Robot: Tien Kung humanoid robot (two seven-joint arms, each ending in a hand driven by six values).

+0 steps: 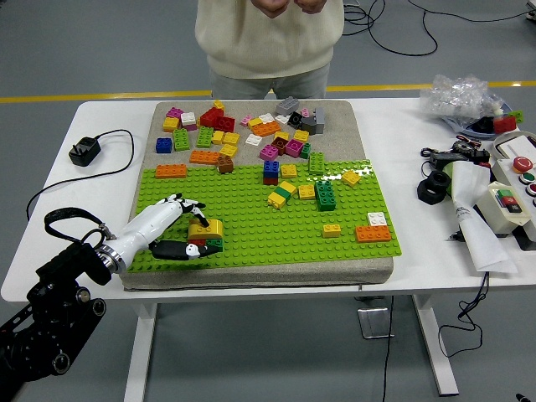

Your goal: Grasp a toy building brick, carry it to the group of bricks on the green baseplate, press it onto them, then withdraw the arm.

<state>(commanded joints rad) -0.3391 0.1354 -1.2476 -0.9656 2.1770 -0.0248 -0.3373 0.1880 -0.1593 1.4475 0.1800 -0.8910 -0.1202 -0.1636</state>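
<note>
The left hand [172, 228] sits loosely open around the yellow brick [206, 227], gripping nothing. The press looks done; next comes withdrawing the arm without dragging the brick.

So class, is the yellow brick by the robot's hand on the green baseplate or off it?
On. The yellow brick sits atop a small stack on the green baseplate, the left hand around it.

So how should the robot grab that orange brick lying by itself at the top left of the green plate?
The orange brick lies flat, long side running left to right, with clear green baseplate in front and grey mat behind. Probably best to come straight down from above and pinch its two long sides, thumb on the near side, fingers on the far one. The left hand is the nearer one.
</note>
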